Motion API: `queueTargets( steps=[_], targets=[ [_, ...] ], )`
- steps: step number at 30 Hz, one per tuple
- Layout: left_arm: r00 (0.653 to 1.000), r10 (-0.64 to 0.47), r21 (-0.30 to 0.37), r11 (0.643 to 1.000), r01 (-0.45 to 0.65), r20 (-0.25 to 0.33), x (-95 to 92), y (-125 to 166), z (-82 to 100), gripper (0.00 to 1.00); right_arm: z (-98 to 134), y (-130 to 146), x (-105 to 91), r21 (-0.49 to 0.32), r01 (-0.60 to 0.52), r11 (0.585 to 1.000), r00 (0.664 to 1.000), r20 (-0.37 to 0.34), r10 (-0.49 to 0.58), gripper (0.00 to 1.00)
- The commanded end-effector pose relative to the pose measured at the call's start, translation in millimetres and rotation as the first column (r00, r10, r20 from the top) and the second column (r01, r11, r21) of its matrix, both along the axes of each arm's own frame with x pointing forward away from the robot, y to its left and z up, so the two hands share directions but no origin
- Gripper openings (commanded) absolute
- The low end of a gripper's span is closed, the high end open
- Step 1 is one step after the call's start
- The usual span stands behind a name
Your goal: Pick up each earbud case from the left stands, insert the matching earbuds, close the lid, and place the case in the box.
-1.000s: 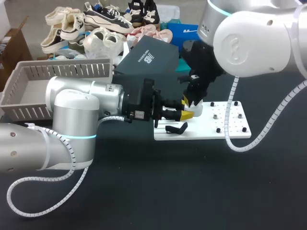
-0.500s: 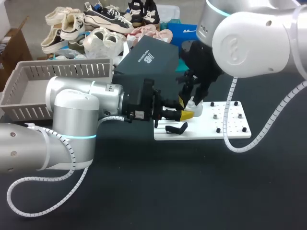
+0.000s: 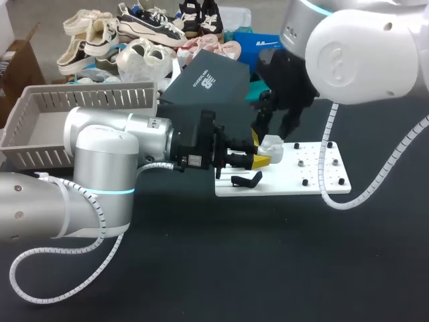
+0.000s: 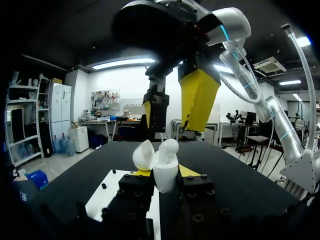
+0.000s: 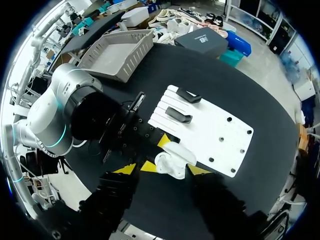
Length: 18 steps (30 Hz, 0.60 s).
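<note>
- The left wrist view alone showed the earbud case (image 4: 165, 179) from the side. It stood upright between the yellow tips of the left pincer (image 4: 165, 172), with its lid (image 4: 143, 155) swung open. A rounded white piece (image 4: 169, 148) stuck up out of its mouth.
- That view also showed the right pincer (image 4: 172, 130) directly above the case and apart from it. Its fingers were spread and nothing was between them.
- The right wrist view looked straight down. The case lay just ahead of the right pincer's own tips, clamped from two sides by the left pincer's tips. Beyond them lay the white plate (image 5: 220, 131) with its two black stands (image 5: 179, 115).
- Only the head view showed both arms whole. The left arm (image 3: 114, 151) reached level across the bench (image 3: 201, 268), and its pincer (image 3: 263, 157) gripped the case over the plate's near edge.
- The right arm (image 3: 362, 54) came down steeply from above, and its open pincer (image 3: 273, 131) pointed down at the case.
- The grey box (image 3: 87, 100) stood well behind the left pincer, beside that arm's elbow.
</note>
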<state>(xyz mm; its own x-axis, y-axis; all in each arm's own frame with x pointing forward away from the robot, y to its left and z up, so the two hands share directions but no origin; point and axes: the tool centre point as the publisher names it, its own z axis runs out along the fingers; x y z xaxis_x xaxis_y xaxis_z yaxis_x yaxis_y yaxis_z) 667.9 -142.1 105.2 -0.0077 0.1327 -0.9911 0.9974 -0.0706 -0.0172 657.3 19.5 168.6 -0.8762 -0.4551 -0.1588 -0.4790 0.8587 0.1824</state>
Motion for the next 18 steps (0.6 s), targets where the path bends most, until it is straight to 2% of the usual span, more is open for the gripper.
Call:
queueTargets(
  steps=[1, 7, 10, 11, 12, 18],
  targets=[
    [1.0, 0.0, 0.0, 1.0, 0.0, 0.001, 0.3, -0.4, -0.5, 0.0, 3.8, -11.1, -10.1, 0.009, 0.016, 1.0, 1.0, 0.026, -0.016, 0.61],
    [1.0, 0.0, 0.0, 1.0, 0.0, 0.001, 0.3, -0.4, -0.5, 0.0, 1.0, -22.5, -10.4, -0.005, 0.054, 0.999, 0.998, 0.03, -0.053, 0.67],
    [1.0, 0.0, 0.0, 1.0, 0.0, 0.001, 0.3, -0.4, -0.5, 0.0, -1.0, -26.2, -10.1, -0.016, 0.07, 0.997, 0.997, 0.031, -0.069, 0.73],
    [1.0, 0.0, 0.0, 1.0, 0.0, 0.001, 0.3, -0.4, -0.5, 0.0, -2.0, -27.7, -9.7, -0.021, 0.077, 0.997, 0.997, 0.031, -0.076, 0.87],
    [1.0, 0.0, 0.0, 1.0, 0.0, 0.001, 0.3, -0.4, -0.5, 0.0, -3.2, -28.7, -9.2, -0.027, 0.083, 0.996, 0.996, 0.032, -0.082, 0.91],
    [1.0, 0.0, 0.0, 1.0, 0.0, 0.001, 0.3, -0.4, -0.5, 0.0, -11.2, -34.1, -7.4, -0.048, 0.1, 0.994, 0.995, 0.022, -0.1, 0.93]
  ],
)
